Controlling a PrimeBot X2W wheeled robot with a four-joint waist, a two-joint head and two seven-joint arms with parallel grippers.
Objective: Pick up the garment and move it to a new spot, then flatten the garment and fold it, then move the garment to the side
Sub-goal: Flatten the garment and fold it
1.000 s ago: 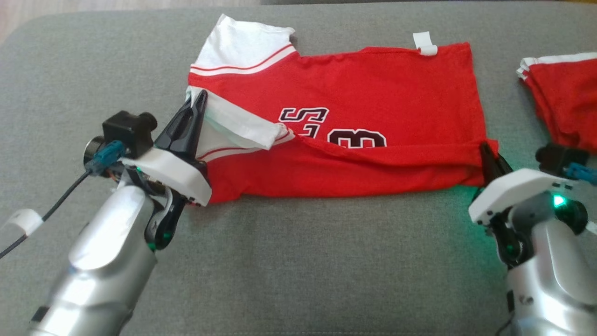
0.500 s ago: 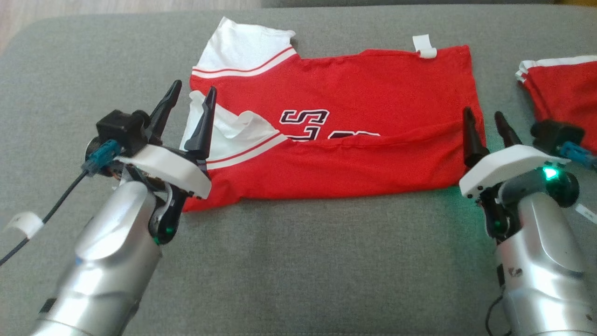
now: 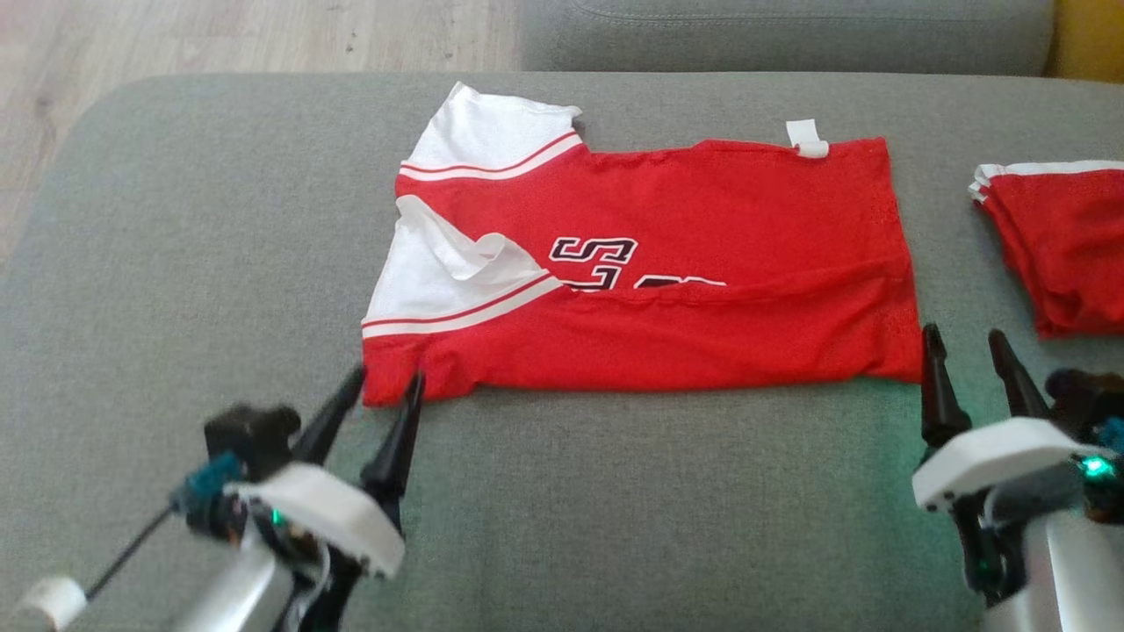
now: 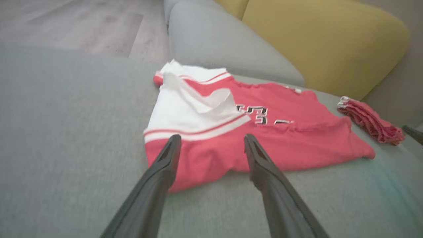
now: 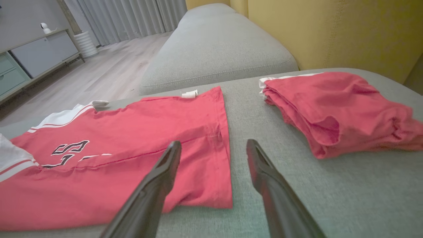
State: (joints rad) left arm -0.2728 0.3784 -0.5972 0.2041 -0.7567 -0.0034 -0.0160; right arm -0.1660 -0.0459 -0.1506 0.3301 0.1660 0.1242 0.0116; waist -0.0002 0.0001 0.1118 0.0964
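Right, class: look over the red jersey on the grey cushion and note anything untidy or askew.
On the red jersey, the near white sleeve is rumpled, its fabric bunched into a loose flap rather than flat. The folded-up edge runs wavy, half covering the lettering.

Your left gripper and right gripper carry dark fingers of smooth, faintly shiny plastic on white matt shells. Ahead of both, the garment is thin red cloth, matt and softly creased, with white cloth sleeves. The grey cushion beneath is coarse woven fabric, matt. Right of your right gripper lies a folded pile of the same red cloth. Beyond your left gripper, the floor looks like pale matt wood.
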